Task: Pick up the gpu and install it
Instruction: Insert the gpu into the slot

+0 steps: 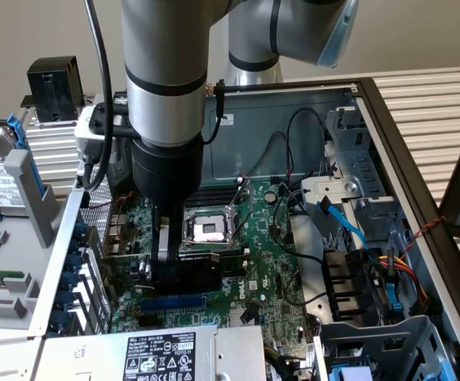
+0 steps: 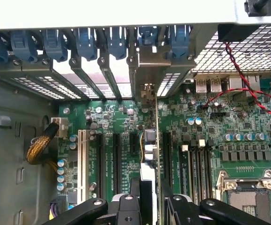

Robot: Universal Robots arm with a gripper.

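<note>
One gripper [image 1: 174, 266] is clenched on the gpu [image 1: 202, 274], which hangs directly beneath it over the motherboard [image 1: 277, 262]. In the exterior view the card lies at six o'clock from the CPU socket [image 1: 206, 230]. Its long axis runs nine to three o'clock, bracket end toward nine, parallel to the expansion slots. Whether it is seated cannot be told.

The motherboard [image 1: 271, 262] is green, the gpu [image 1: 191, 275] black-shrouded, the slot clips [image 2: 86, 43] blue, one slot [image 2: 82, 159] white, a twisted wire [image 2: 247, 89] red and black, a braided cable [image 2: 39, 145] yellow.
</note>
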